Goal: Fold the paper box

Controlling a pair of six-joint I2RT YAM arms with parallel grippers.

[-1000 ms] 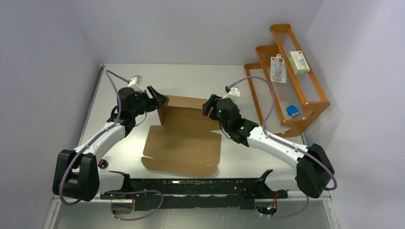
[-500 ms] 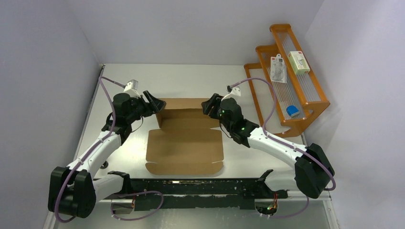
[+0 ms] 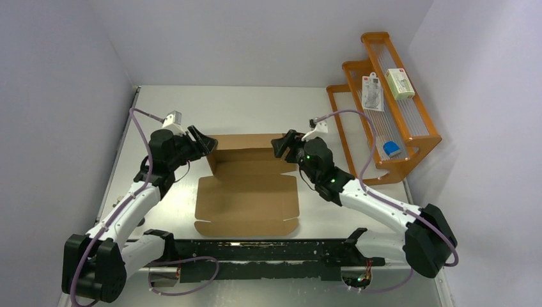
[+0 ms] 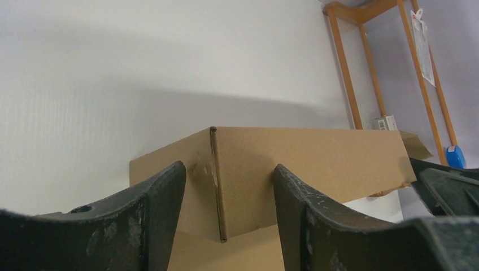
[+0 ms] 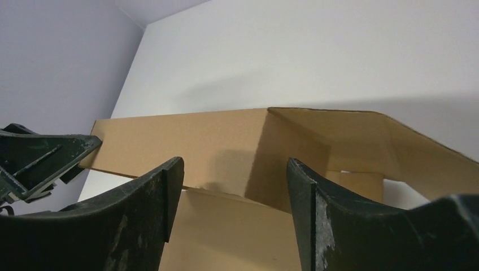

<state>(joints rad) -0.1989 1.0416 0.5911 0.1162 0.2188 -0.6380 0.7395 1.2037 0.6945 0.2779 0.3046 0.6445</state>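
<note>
The desk (image 3: 268,105) carries the paper box (image 3: 246,195) at mid-frame, and it now lies square to the near edge with its front panel flat and rear wall upright. A second ago it sat skewed. To my eye the back is formed and the side walls remain. The left end effector (image 3: 206,144) has drawn slightly leftward at the rear-left corner. The right end effector (image 3: 280,146) stays at the rear-right. Both have open jaws and grip nothing.

No text can be read; the print on the white packages (image 3: 372,91) in the rack (image 3: 375,36) is too small.
</note>
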